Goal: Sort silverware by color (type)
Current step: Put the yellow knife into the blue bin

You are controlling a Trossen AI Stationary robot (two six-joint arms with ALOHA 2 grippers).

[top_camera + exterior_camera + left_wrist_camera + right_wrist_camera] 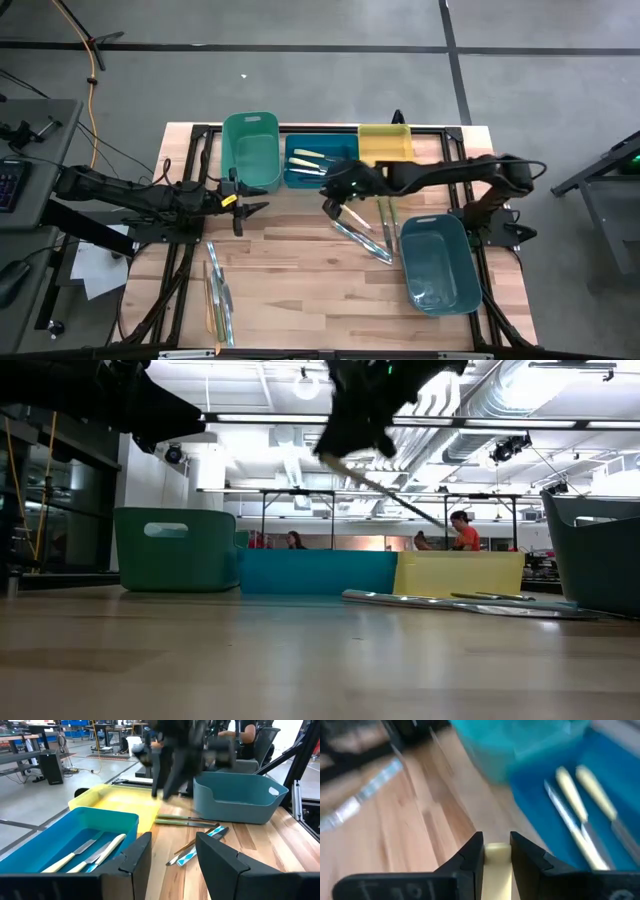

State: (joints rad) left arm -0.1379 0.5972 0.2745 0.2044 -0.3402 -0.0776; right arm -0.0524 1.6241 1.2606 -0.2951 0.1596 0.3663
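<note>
On the counter (300, 270), the left gripper (252, 209) hovers with jaws spread beside the green bin (251, 150). The blue bin (318, 180) holds yellow-handled knives (308, 160). The right gripper (333, 207) pinches a pale yellow-handled utensil (497, 865) near loose silverware (365, 238).

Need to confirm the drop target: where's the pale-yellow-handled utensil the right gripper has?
In the high view the right gripper holds the pale-yellow-handled utensil above the table just in front of the blue bin, which sits between the green bin and yellow bin.

Wooden table (300, 270): four bins (251, 150), scattered silverware (362, 240).
</note>
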